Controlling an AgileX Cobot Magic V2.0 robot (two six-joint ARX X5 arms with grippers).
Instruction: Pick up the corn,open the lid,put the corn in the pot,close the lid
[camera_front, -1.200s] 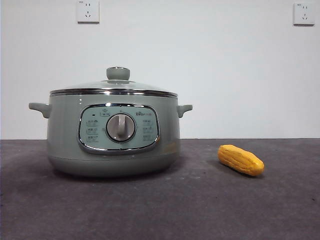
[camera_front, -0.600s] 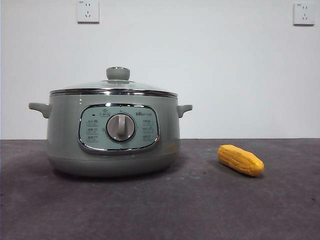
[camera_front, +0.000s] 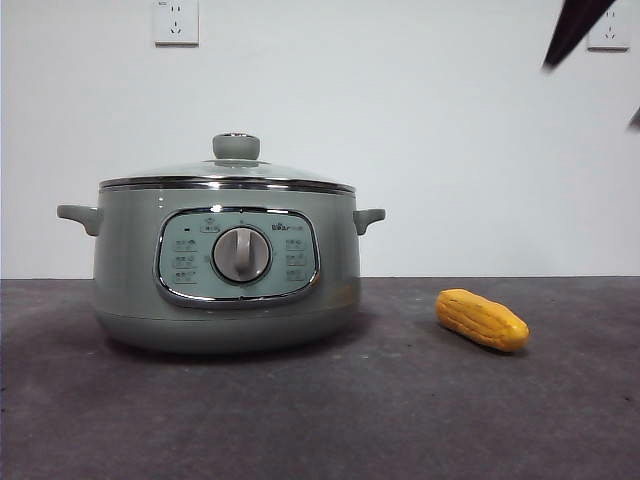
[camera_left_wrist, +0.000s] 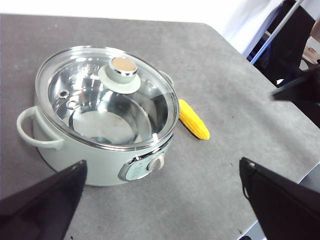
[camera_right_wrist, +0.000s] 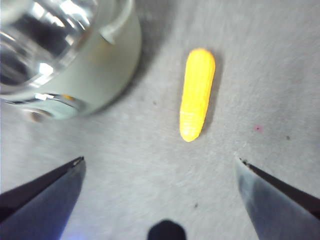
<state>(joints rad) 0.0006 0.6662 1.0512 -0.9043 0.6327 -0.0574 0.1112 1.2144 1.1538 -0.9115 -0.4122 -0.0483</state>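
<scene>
A: Here, level across the grey tabletop (camera_front: 400, 420), the pot (camera_front: 225, 265) stands with the lid (camera_front: 228, 172) seated on its rim, and the corn (camera_front: 482, 319) lies flat well apart from it; a black tip shows at the upper corner above the cob.

B: And the left arm's camera?

A: The left gripper (camera_left_wrist: 165, 200) hangs high, jaws wide apart and empty; the glass lid covers the pot, the corn just beyond its wall, a table corner farther off.

B: The right wrist?

A: The right gripper (camera_right_wrist: 160, 182) hovers above the corn (camera_right_wrist: 197, 92), jaws spread and holding nothing, the pot (camera_right_wrist: 75, 55) alongside.

B: What might go wrong?

A: Likely the grasp: the cob is rounded and could roll or squirt free if the jaws close off-centre, and a descent drifting sideways could clip the pot.
</scene>
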